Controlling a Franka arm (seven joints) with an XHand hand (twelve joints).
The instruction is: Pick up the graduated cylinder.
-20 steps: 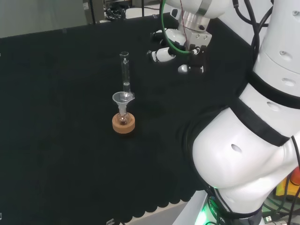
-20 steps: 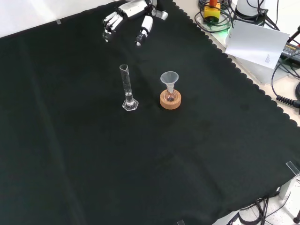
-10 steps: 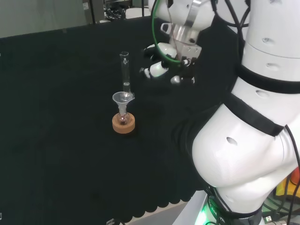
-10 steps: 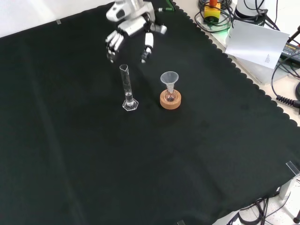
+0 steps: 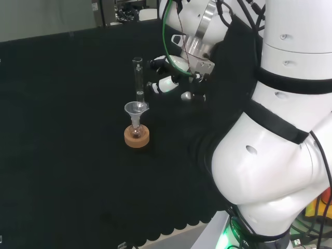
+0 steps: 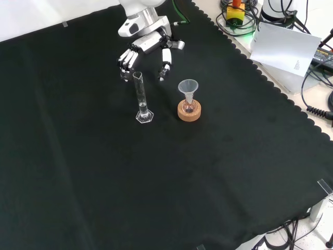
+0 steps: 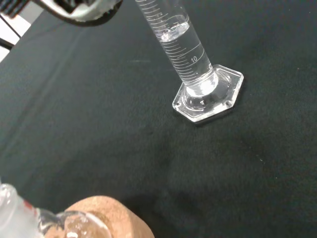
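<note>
Clear glass graduated cylinder (image 6: 140,99) not grabbed yet; black-and-white hand (image 6: 147,48) hovers just behind it, fingers spread, holding nothing.

- The graduated cylinder (image 6: 140,98) is a slim tube of clear glass on a flat six-sided foot, with printed scale lines up its wall.
- It stands upright on the black cloth (image 6: 78,172), its foot flat on the cloth and nothing gripping it.
- A little clear liquid sits in the lower part of the tube, seen in the wrist view (image 7: 183,49).
- In the front view it stands nearer the cloth's far edge than its near edge, roughly midway between left and right.
</note>
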